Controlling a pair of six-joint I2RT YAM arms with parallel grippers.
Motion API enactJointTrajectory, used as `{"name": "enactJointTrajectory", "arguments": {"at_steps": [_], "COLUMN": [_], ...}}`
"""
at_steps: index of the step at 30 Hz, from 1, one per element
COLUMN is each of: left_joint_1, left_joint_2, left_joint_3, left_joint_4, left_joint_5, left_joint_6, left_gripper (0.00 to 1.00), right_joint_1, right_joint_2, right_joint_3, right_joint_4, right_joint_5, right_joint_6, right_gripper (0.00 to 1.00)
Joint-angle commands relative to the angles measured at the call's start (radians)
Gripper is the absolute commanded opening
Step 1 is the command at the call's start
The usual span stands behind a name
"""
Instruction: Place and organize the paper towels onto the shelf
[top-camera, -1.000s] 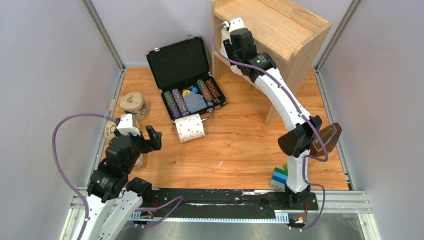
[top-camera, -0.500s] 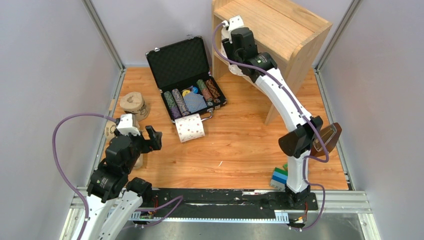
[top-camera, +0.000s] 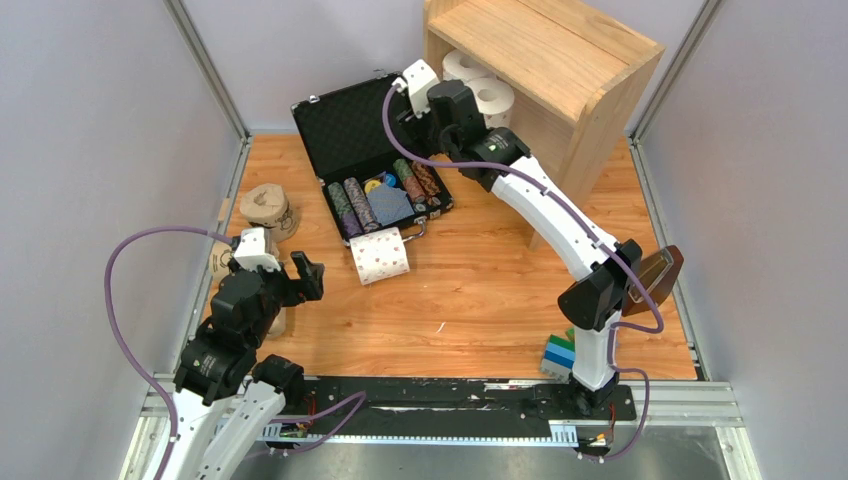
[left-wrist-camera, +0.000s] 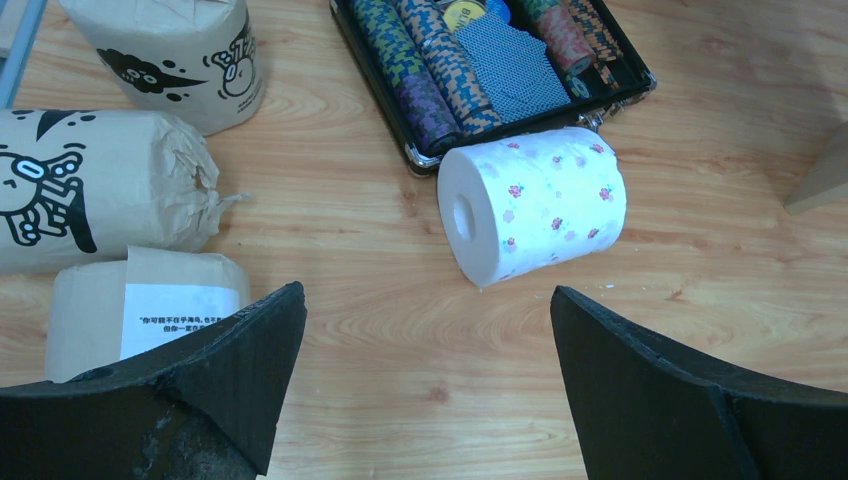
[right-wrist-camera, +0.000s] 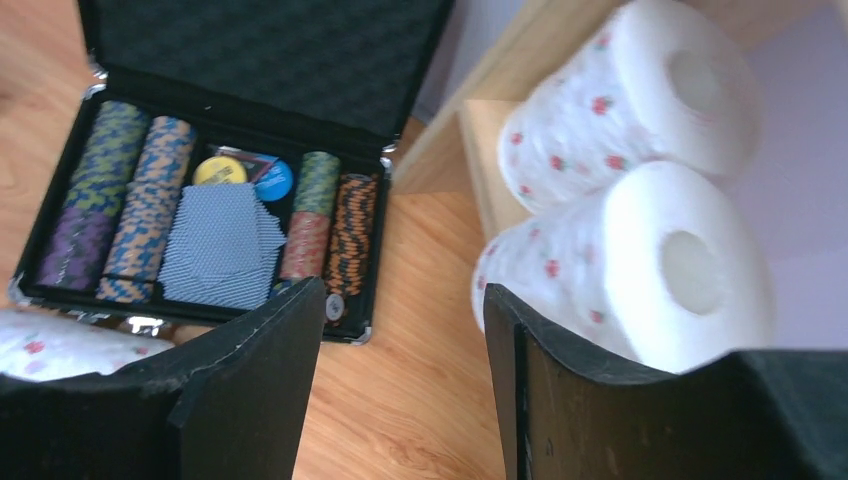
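Jaws on the right arm apart, nothing between them, poised just in front of the open face of the shelf (top-camera: 540, 45) at upper centre of the overhead view. Jaws on the left arm spread fully wide, likewise empty, well above the tabletop (top-camera: 480, 290) at lower left.

On the shelf's inner board, two of the paper towels: a rear white roll (top-camera: 463, 65) and a front white roll (top-camera: 493, 95), lying side by side and touching, hollow ends toward the right wrist camera. A third white roll (left-wrist-camera: 540, 200) on its side at centre left of the overhead view, right against the front edge of the black case (top-camera: 350, 115) with its poker chips (top-camera: 385, 195). Three tan ones at far left: a printed tan roll (left-wrist-camera: 180, 50) at the top of the left wrist view, a second printed tan roll (left-wrist-camera: 90, 185) lying below it, and a labelled tan roll (left-wrist-camera: 140, 310) lowest, partly hidden behind a finger.

Reads as the pause between placements: two shelved, four to go. Most likely next, a pickup of the third white roll, framed between the left jaws. Calls for lowering to straddle its round sides, closing gently on soft paper, then a long carry or a hand-over, the shelf being well apart from the left arm. Spare room on the board beside the two rolls: impossible to tell from these views.
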Motion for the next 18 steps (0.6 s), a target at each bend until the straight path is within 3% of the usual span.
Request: {"name": "enactJointTrajectory", "arguments": {"at_steps": [1,8,18], "left_joint_1": [-0.003,-0.004,-0.003], "left_joint_2": [0.002,-0.004,-0.003], "left_joint_3": [-0.004,-0.004,-0.006], "left_joint_4": [0.024,0.025,0.027], "left_joint_5": [0.002,0.001,0.005], "left_joint_6": [-0.012,-0.013,-0.012], "left_gripper": [1.0,1.0,1.0], "right_joint_1": [0.006,-0.017,-0.11], "right_joint_2": [-0.01,0.027,0.091], "right_joint_3": [-0.048,-0.124,-0.073], "right_joint_4": [0.045,0.044,0.045], "right_joint_5": [-0.054,-0.008,0.039], "right_joint_6": [0.002,0.012,0.026], "right_gripper": [0.61,0.61,0.62]}}
